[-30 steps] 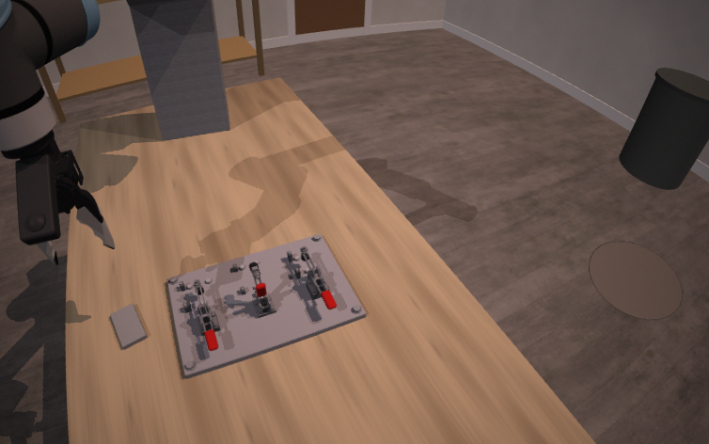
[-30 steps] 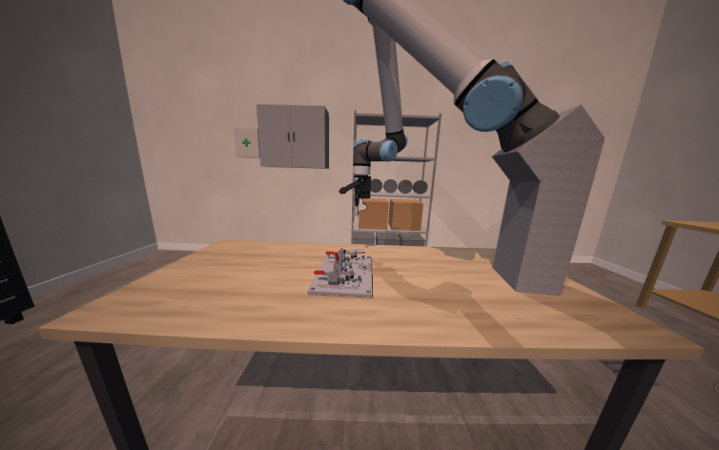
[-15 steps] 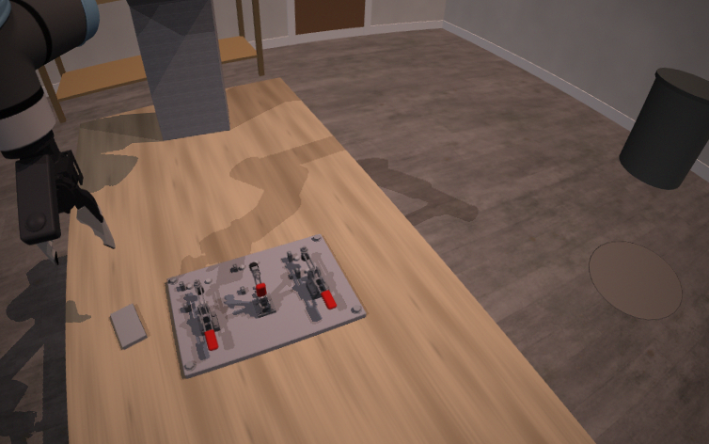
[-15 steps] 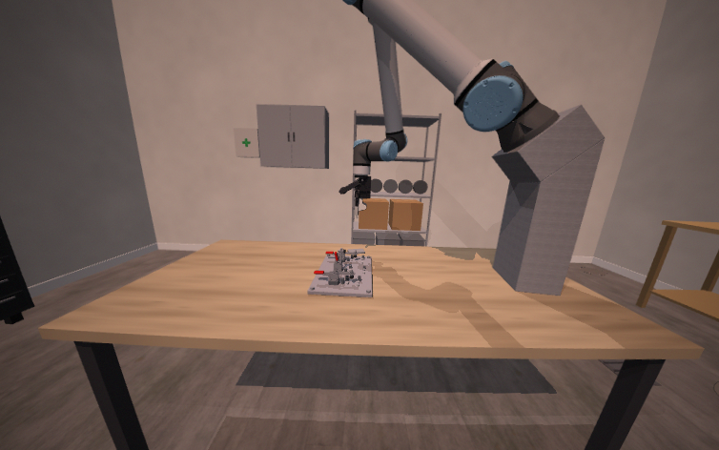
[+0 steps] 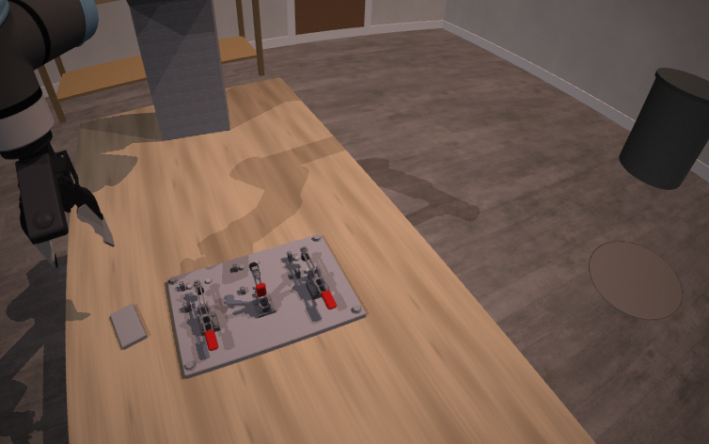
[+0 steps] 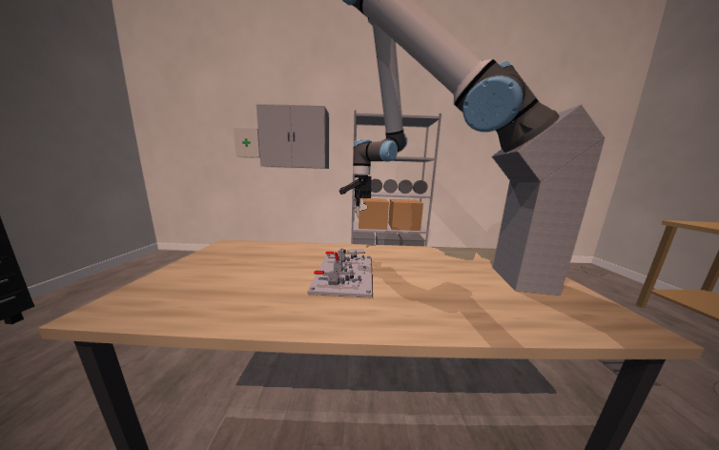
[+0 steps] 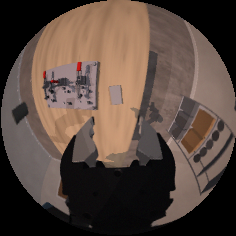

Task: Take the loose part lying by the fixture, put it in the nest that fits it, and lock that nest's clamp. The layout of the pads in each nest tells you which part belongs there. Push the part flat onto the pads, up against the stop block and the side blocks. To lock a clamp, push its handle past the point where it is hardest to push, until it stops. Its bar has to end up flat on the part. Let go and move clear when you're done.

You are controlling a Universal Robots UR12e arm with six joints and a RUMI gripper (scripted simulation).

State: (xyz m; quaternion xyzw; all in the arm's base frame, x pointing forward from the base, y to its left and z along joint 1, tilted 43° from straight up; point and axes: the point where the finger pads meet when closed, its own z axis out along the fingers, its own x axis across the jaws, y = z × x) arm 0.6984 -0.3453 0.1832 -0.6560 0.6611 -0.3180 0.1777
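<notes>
Table top (image 5: 418,376) (image 6: 212,317) (image 7: 120,30): light wood with streaked grain, crossed by the arm's shadows
Loose part (image 5: 128,325) (image 7: 115,94): plain grey rectangular plate, lying flat on the wood, just left of the fixture plate (image 5: 245,345) (image 6: 339,292) (image 7: 94,102), apart from it
Fixture: grey, bolt heads at the corners, three red-handled clamps in a row
Left handle (image 5: 211,340) (image 7: 79,66): laid over toward the near edge
Right handle (image 5: 328,299): laid over likewise
Middle handle (image 5: 260,289): upright
Nest pads: too small to read
Gripper (image 5: 84,255) (image 6: 358,212) (image 7: 116,116): raised above the table's left side, beyond the part; fingers parted, nothing between them
Pedestal (image 5: 188,78) (image 6: 557,228): grey, angular, at the far end
Floor (image 5: 470,104): brownish-grey, wood-like
Wall cabinet (image 6: 307,137): grey, two doors, on a pale wall
</notes>
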